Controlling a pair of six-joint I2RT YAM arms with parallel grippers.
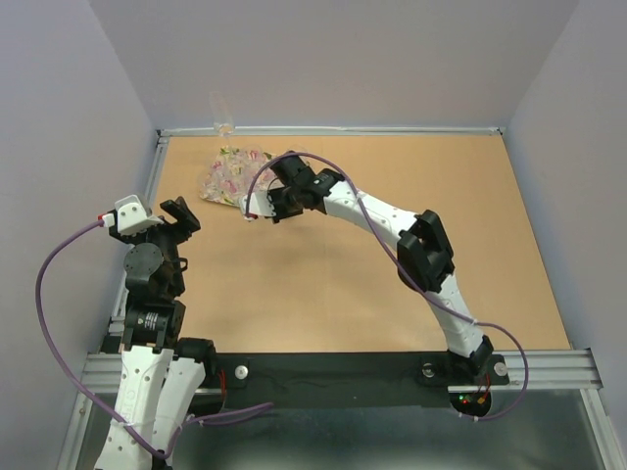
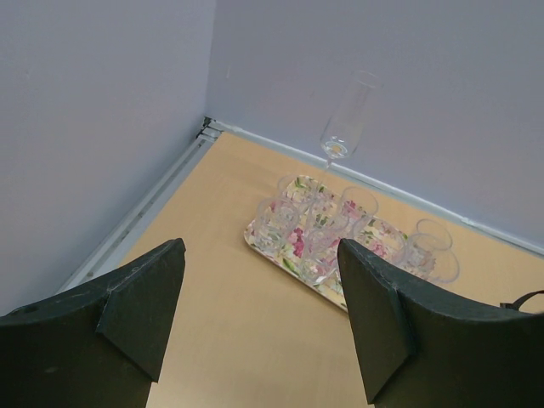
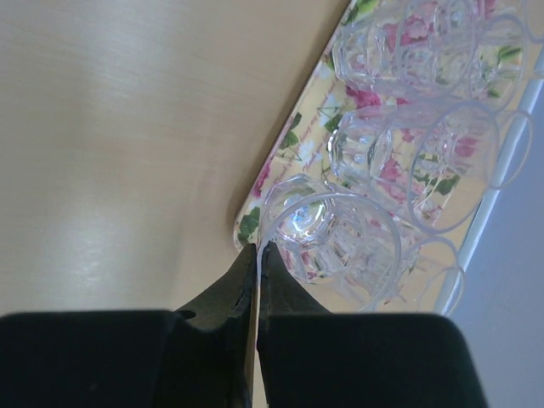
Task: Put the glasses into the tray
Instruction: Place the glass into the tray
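The flowered cream tray (image 1: 217, 183) lies at the back left of the table, with several clear glasses (image 2: 321, 228) standing on it. My right gripper (image 3: 257, 252) is shut on the thin rim of one glass (image 3: 333, 238), one finger inside it and one outside. That glass is over the tray's (image 3: 287, 146) near corner; I cannot tell whether it rests on it. In the top view the right gripper (image 1: 257, 209) is at the tray's right end. My left gripper (image 2: 259, 314) is open with nothing between its fingers, well short of the tray (image 2: 255, 241).
A tall clear stemmed flute (image 2: 347, 119) stands behind the tray against the back wall, also seen in the top view as a flute (image 1: 223, 114). A metal rail (image 1: 157, 176) runs along the table's left edge beside the left gripper (image 1: 186, 217).
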